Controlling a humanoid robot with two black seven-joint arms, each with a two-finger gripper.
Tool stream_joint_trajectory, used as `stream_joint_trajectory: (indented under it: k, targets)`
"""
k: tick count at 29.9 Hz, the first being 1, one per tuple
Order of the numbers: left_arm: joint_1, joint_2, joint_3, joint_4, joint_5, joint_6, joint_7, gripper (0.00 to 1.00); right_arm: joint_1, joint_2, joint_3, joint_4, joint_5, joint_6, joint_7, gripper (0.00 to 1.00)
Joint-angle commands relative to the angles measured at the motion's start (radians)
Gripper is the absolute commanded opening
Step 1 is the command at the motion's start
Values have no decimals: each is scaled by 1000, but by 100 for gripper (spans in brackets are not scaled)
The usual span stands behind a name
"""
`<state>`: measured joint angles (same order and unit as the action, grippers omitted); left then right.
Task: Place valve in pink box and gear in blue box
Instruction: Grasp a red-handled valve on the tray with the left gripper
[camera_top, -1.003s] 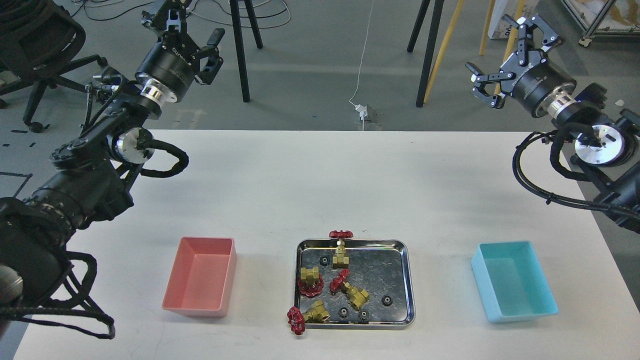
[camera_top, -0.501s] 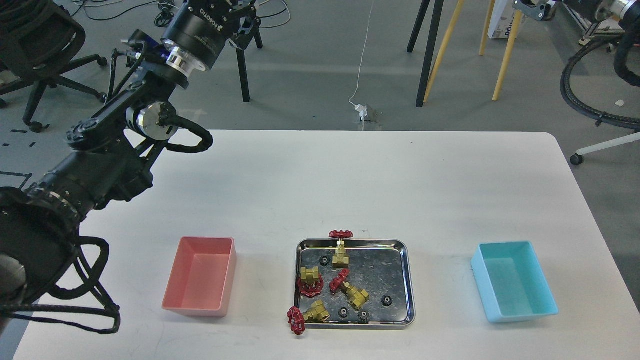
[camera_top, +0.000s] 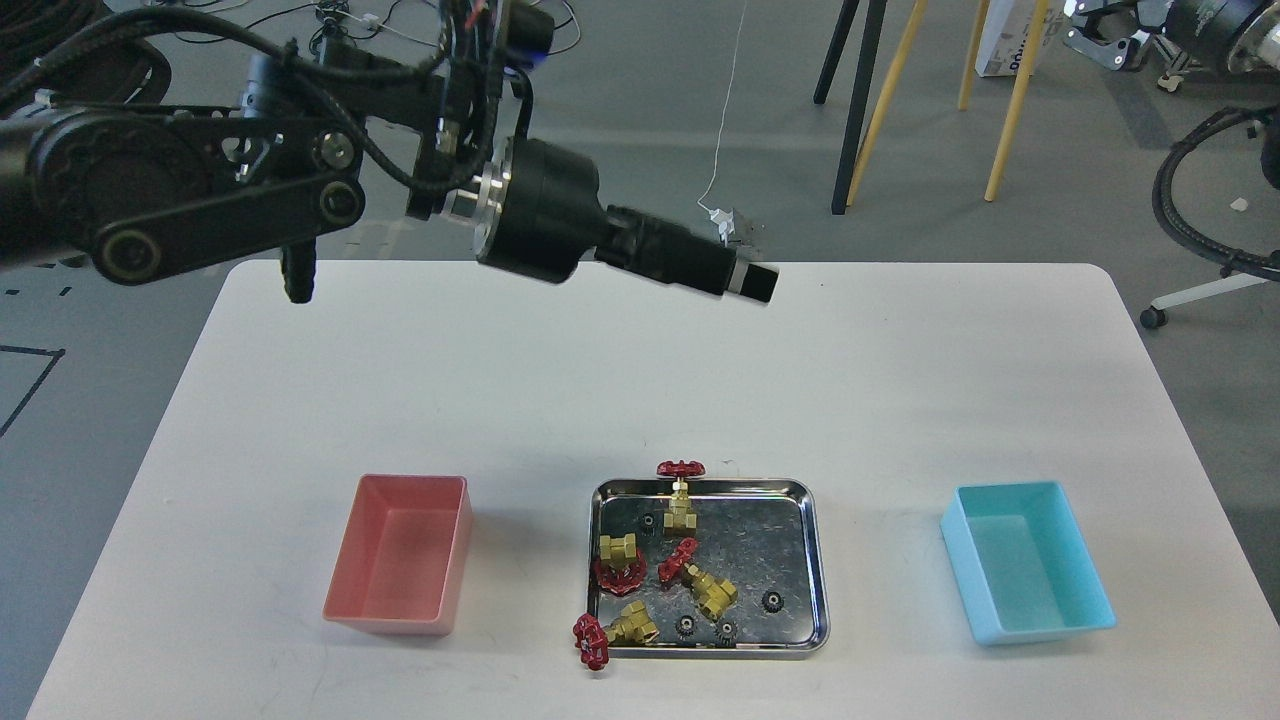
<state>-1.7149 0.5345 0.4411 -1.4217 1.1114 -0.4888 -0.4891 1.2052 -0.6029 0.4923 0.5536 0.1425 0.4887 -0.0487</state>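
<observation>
Several brass valves with red handwheels lie in a steel tray (camera_top: 816, 560) at the front middle: one upright (camera_top: 681, 512), one (camera_top: 620, 558) beside it, one (camera_top: 700, 585) in the middle, and one (camera_top: 612, 630) hanging over the front left rim. Small black gears (camera_top: 772, 600) (camera_top: 687, 625) lie among them. The pink box (camera_top: 400, 565) stands empty left of the tray, the blue box (camera_top: 1025, 572) empty to its right. My left gripper (camera_top: 750, 282) hovers high over the far middle of the table, seen side-on as one dark bar. My right gripper (camera_top: 1098, 32) shows only partly at the top right.
The white table (camera_top: 900, 400) ends at its far edge around the left gripper's height. Behind it on the floor stand black and yellow stand legs (camera_top: 860, 100) and cables. A wheeled stand base (camera_top: 1200, 290) sits off the table's right corner.
My left arm has swung from the far left across the table's back edge, its gripper now pointing right and down. My right arm has risen to the top right corner.
</observation>
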Motion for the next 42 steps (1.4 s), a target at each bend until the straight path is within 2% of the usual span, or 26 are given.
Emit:
stream_joint_trajectory:
  k: [1,4,6,9,18,29,35,42]
  targets:
    - [-97,13,267,-164,188,28,0,85,-19,0,3,-1,0,0,1,100]
    - [-88,6,393,-169,257,201,0,85,-41,0,17,-1,0,0,1,100]
    - [-52,4,410,-137,277,263,0,85,-47,2,23,-1,0,0,1,100]
    - [32,-1,392,-73,278,302,0,85,-50,6,26,-1,0,0,1,100]
    - [238,-57,243,50,278,338,0,85,-53,22,35,-34,-1,0,0,100]
    - [371,-132,229,145,311,386,0,85,-44,35,35,-34,-1,0,-2,100]
    - [451,-172,177,237,355,395,0,85,-50,35,31,-31,-1,0,-2,100]
    - [475,-177,168,248,364,395,0,84,-52,28,29,-27,-1,0,-2,100]
